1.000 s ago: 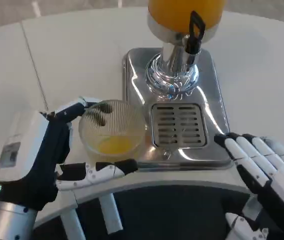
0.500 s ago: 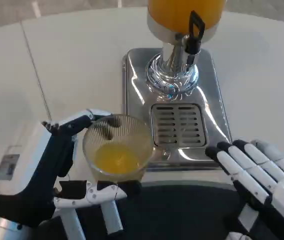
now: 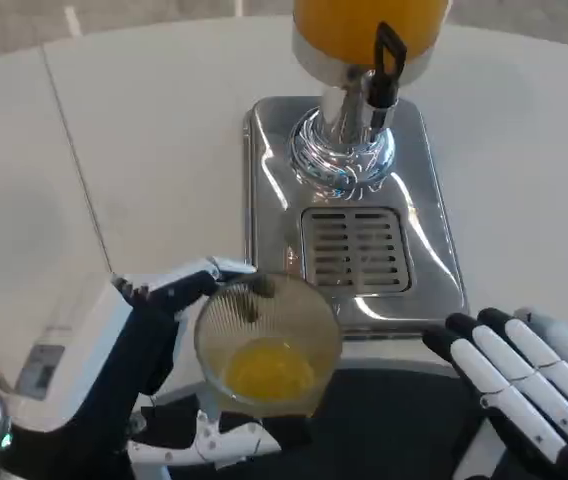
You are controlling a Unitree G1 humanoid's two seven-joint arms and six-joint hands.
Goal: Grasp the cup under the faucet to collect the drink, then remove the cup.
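Left hand (image 3: 129, 385) is wrapped around the cup (image 3: 267, 345), held near the surface's front edge, off the dispenser tray (image 3: 264, 200). Right hand (image 3: 524, 385) is held flat, fingers extended, holding nothing

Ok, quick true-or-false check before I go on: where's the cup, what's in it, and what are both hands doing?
1. The left hand holds the cup. True.
2. The cup sits on the drip grate under the faucet. False: it is held off the tray, near the table's front edge.
3. The cup is empty. False: a little orange drink lies at its bottom.
4. The right hand holds nothing, fingers apart. True.
5. The dispenser's tank is drained. False: it shows orange drink.
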